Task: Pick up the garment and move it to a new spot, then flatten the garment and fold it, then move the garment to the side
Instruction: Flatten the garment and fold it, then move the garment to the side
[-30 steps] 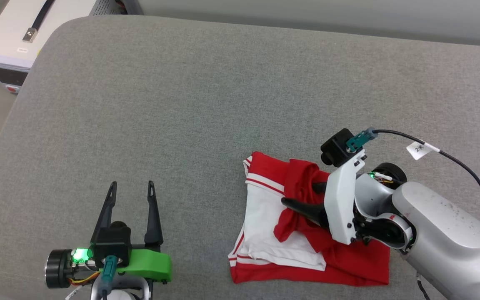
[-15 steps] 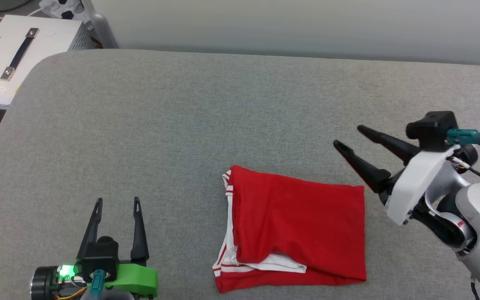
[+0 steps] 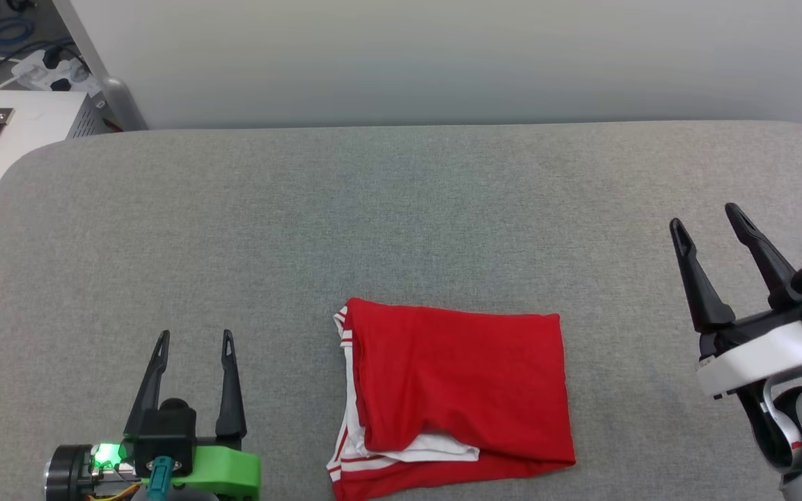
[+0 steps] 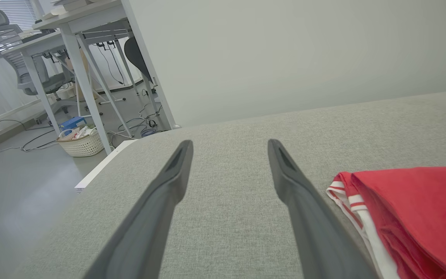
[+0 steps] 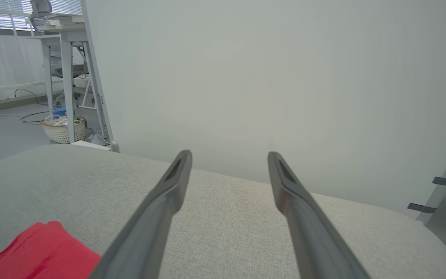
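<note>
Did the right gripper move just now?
Yes. The right gripper was on the garment a second ago; now it's off to the garment's right, over the grey surface.

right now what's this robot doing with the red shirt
The garment lies folded in a neat rectangle on the grey padded surface. The left claw and right claw both stand open and empty, one on each side, apart from it. The fold looks finished; moving it to the side is not yet done.
</note>
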`<state>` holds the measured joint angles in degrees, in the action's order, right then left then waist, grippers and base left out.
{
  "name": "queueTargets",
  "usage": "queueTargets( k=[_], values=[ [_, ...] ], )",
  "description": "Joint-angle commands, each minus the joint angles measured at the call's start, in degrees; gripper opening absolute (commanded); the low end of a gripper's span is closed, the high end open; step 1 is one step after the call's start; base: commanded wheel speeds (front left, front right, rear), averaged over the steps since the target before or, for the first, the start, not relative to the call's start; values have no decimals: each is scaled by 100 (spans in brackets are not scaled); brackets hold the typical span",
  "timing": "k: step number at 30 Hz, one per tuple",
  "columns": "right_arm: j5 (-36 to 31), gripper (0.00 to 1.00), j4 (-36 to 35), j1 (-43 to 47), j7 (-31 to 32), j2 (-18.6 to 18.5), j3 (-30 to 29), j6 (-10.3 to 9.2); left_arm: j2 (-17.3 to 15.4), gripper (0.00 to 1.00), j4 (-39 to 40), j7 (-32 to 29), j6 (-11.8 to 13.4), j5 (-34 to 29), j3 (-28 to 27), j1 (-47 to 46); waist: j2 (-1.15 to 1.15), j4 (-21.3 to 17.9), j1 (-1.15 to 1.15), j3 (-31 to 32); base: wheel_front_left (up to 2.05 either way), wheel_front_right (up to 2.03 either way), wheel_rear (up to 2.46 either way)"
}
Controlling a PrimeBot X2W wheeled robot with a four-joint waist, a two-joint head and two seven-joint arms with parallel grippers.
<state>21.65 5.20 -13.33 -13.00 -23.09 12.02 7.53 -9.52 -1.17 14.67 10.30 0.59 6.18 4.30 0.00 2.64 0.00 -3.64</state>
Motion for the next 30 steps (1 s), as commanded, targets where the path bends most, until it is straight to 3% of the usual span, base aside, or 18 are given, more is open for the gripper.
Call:
queueTargets(
  k=[1,6,18,30],
  values=[
    [-141,100,-69,181,-77,169,-172,-4,-61,100,27,33,-28,-6,0,68,0,-78,0,98,0,0,0],
    [-597,100,-330,784,-174,702,-678,-4,-95,100,30,33,-62,13,1,134,0,-102,0,209,0,0,0],
    [-989,100,-936,1819,-198,1511,-998,-4,-68,100,31,33,-183,172,-27,298,0,-49,0,318,0,0,0],
    [-1140,100,-876,2168,-199,1590,-958,-4,10,100,53,33,-387,248,-125,414,0,-43,0,387,0,0,0]
  ],
)
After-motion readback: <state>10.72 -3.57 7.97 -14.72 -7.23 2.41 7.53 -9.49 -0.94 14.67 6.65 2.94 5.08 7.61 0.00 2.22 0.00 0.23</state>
